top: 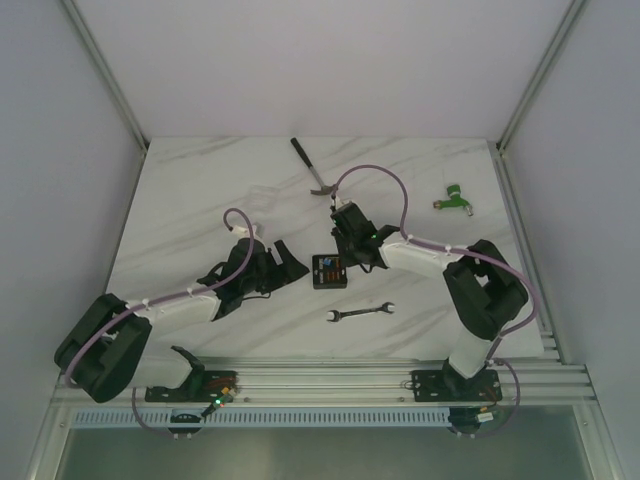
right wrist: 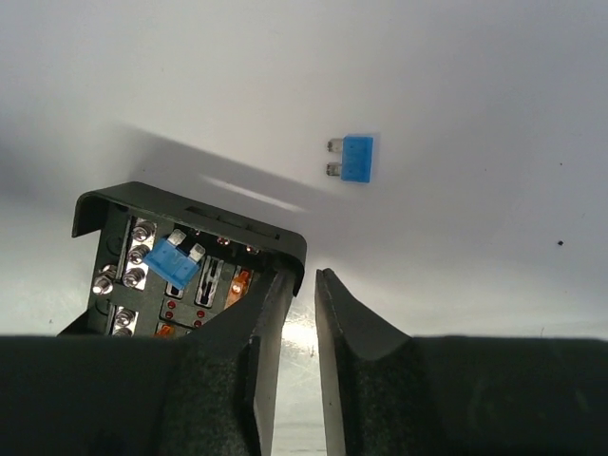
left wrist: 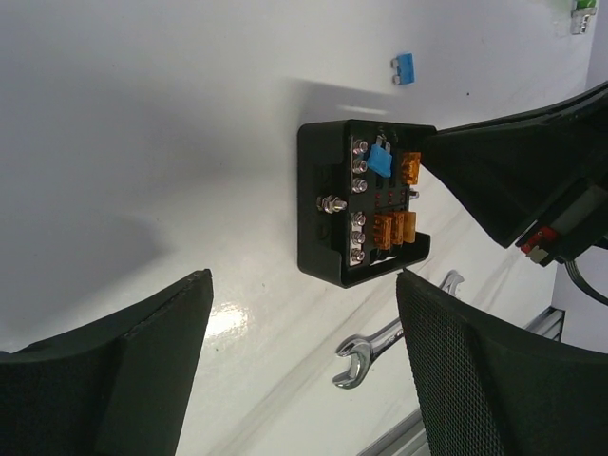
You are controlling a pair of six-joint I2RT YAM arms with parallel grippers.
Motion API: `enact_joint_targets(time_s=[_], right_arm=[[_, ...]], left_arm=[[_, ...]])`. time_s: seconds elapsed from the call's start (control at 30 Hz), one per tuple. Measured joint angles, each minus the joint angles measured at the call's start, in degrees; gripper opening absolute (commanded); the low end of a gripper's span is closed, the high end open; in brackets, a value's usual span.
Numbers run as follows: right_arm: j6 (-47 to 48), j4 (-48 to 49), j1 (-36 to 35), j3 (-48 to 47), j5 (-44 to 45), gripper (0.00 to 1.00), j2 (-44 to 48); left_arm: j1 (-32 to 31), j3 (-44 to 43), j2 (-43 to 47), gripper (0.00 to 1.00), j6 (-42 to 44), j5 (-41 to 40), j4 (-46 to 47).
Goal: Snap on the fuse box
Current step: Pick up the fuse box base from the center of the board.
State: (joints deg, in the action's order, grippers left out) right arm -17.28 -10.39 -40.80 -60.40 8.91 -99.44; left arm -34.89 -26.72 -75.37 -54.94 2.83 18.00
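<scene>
— Where's the fuse box?
— Mid-table, just past the wrench, open-topped, with orange and blue fuses showing.
— And the pincers?
— My left gripper gapes wide, just left of the box. My right gripper is narrowed to a slit at its far edge. A loose blue fuse lies beyond.
</scene>
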Motion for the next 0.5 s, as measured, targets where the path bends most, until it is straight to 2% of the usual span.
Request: enact_joint_targets(time_s=[0.27,0.5], right_arm=[[2.38,1.75,0.0,-0.02,0.9,0.0,-1.16],[6.47,-2.36,-1.05,-1.66,5.18,0.0,-0.46]], left_arm=[[0.0,0.0,-0.35,0.86,0.0,0.2,0.07],[0.31,1.07,2.51,0.86,0.0,-0.09,0.28]])
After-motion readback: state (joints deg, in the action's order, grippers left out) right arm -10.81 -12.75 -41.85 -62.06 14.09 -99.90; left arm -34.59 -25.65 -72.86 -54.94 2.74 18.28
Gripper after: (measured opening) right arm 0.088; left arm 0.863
